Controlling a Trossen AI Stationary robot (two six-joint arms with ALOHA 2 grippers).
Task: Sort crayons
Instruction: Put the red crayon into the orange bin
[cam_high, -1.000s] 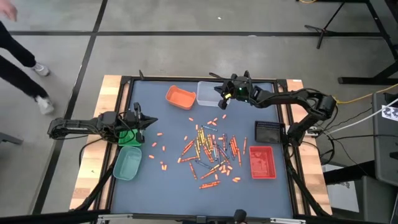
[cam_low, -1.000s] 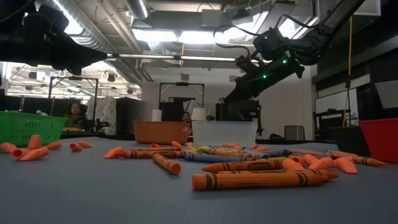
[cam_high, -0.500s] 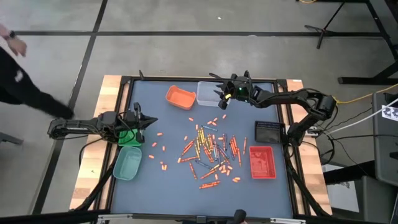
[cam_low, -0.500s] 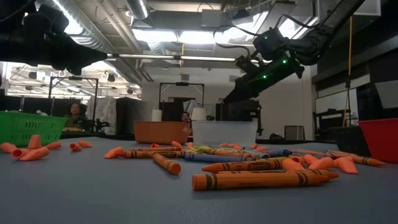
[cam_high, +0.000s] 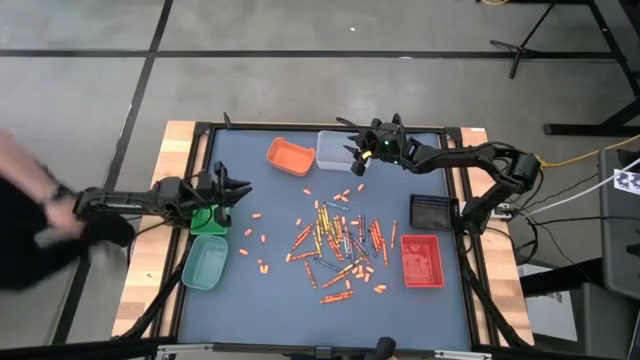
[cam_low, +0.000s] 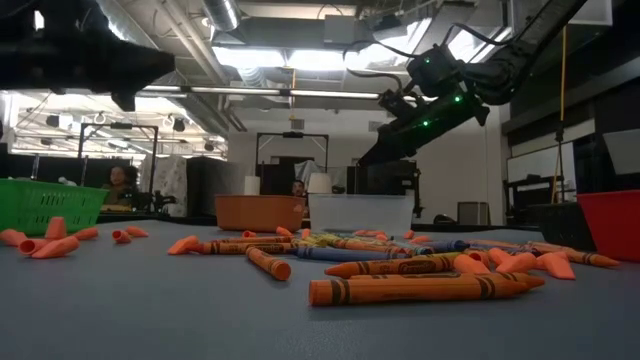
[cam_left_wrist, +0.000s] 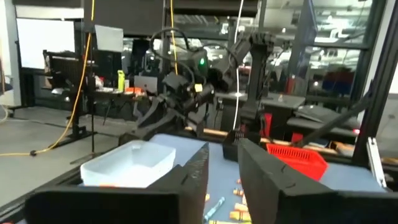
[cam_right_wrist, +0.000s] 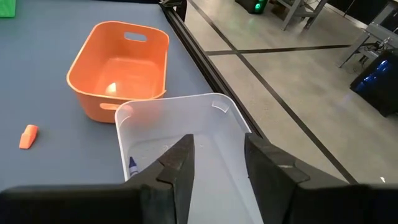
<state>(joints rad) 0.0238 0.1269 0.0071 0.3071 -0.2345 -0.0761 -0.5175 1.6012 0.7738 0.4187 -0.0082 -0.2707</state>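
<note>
Many thin wax crayons (cam_high: 338, 240) in orange, red, yellow-green and dark blue-grey lie loose in a heap at the middle of the blue-grey table (cam_high: 270, 300), with short orange stubs scattered around the heap and toward the green bins. Taking that heap as the landmark: the orange plastic tray (cam_high: 290, 156) and the clear plastic tray (cam_high: 333, 150) stand side by side beyond it at the far edge, the red plastic tray (cam_high: 422, 260) and a dark mesh bin (cam_high: 433, 212) stand to its right, and a bright green basket (cam_high: 208, 222) and a pale green tray (cam_high: 204, 263) stand to its left. The right gripper (cam_high: 356, 157) hangs over the near corner of the clear tray, fingers (cam_right_wrist: 180, 163) spread apart and holding nothing; the right wrist view shows one dark blue crayon (cam_right_wrist: 132, 166) lying inside that tray against its wall, and a small orange stub (cam_right_wrist: 28, 136) on the table beside the orange tray. The left gripper (cam_high: 232, 192) hovers over the bright green basket, left of the heap, its fingers (cam_left_wrist: 193, 171) parted with nothing between them. At the left edge of the high view, off the table, a person (cam_high: 35, 225) in dark clothing shows blurred beside the left arm.
</note>
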